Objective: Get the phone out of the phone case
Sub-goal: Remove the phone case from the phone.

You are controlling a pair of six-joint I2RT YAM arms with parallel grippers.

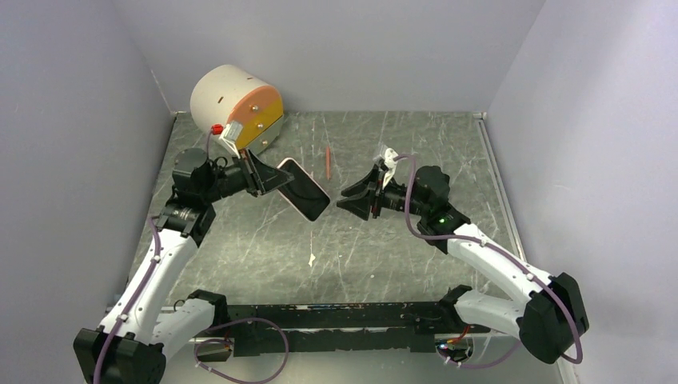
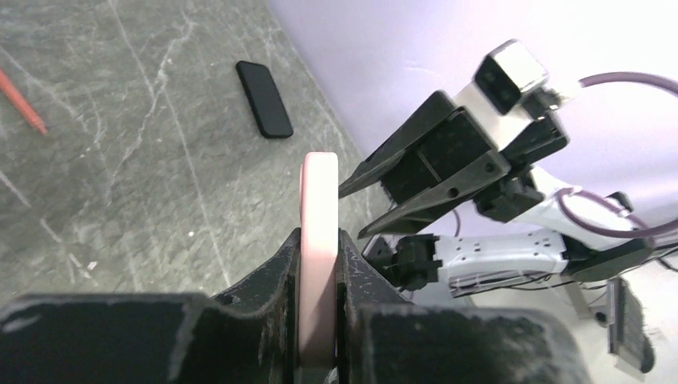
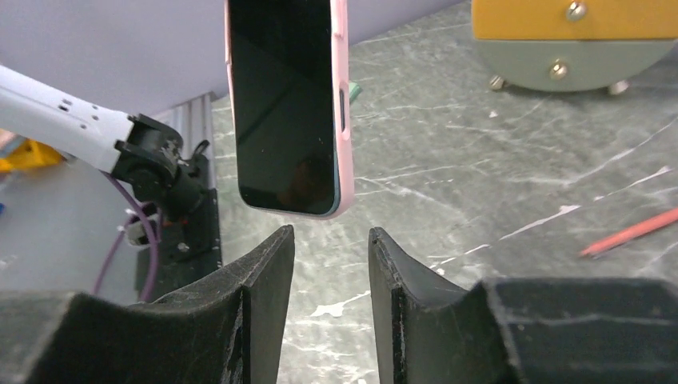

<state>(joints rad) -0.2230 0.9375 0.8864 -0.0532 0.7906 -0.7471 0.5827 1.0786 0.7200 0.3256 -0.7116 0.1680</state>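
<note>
Grey marbled table (image 1: 400,264), white-and-orange drum (image 1: 232,96) at its far left corner.

Your left gripper (image 1: 270,178) is clamped on one end of the pink phone case (image 2: 319,200), holding it up off the table, free end pointed toward the other arm.

Your right gripper (image 3: 330,232) holds nothing. Its jaws are partly spread and sit just short of the case's free end, not touching.

The phone (image 3: 281,104) sits fully inside the case, dark screen framed by the pink rim on every visible side.

Progress, as I judge it: lifted and presented, extraction not begun. Left to do: get a hold on the case lip or phone edge, peel them apart.

Flat black slab (image 2: 265,99) lies on the table beyond; can't tell what it is. Red pencil (image 1: 328,162) is near the back, a white scrap (image 1: 311,258) nearer you.
</note>
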